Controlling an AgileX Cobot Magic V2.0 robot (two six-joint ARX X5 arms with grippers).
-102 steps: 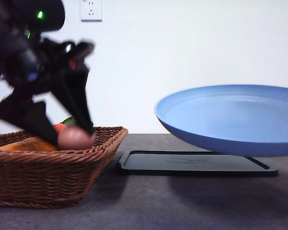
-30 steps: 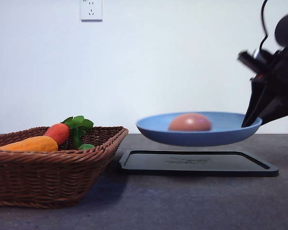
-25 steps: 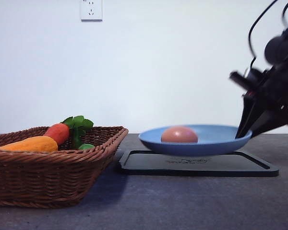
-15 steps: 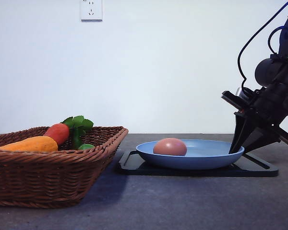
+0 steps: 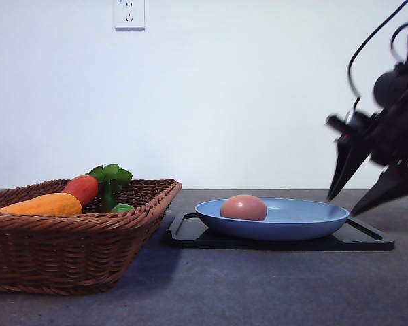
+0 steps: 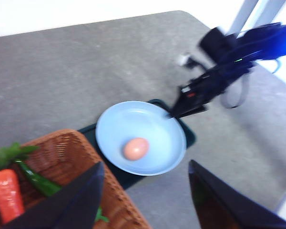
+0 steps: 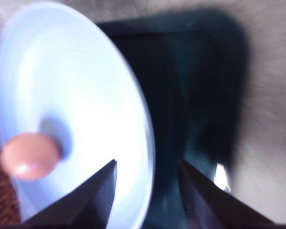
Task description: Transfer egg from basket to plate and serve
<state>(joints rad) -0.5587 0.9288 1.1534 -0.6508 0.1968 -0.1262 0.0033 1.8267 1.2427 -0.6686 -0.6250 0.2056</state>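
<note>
The brownish-pink egg (image 5: 243, 207) lies left of centre on the light-blue plate (image 5: 292, 221), which rests on the black tray (image 5: 367, 239). My right gripper (image 5: 342, 204) hangs open just off the plate's right rim, its fingers spread and touching nothing. The wicker basket (image 5: 81, 238) stands to the left. In the left wrist view the egg (image 6: 136, 148), plate (image 6: 157, 129), basket (image 6: 71, 157) and right gripper (image 6: 181, 110) lie far below my open, empty left gripper (image 6: 146, 162). In the right wrist view the plate (image 7: 86, 95) rim lies by the open right gripper (image 7: 148, 161), with the egg (image 7: 29, 155) beyond.
A red-orange carrot toy (image 5: 81, 188) with green leaves and a long yellow-orange vegetable (image 5: 37, 204) lie in the basket, along with a green pepper (image 6: 35, 174). The grey tabletop (image 5: 258, 292) stretches in front. A wall socket (image 5: 129, 13) is on the white wall.
The plate with the egg came down from the air onto the black tray. My right gripper then let go of the rim, opened, and lifted slightly to the right.
</note>
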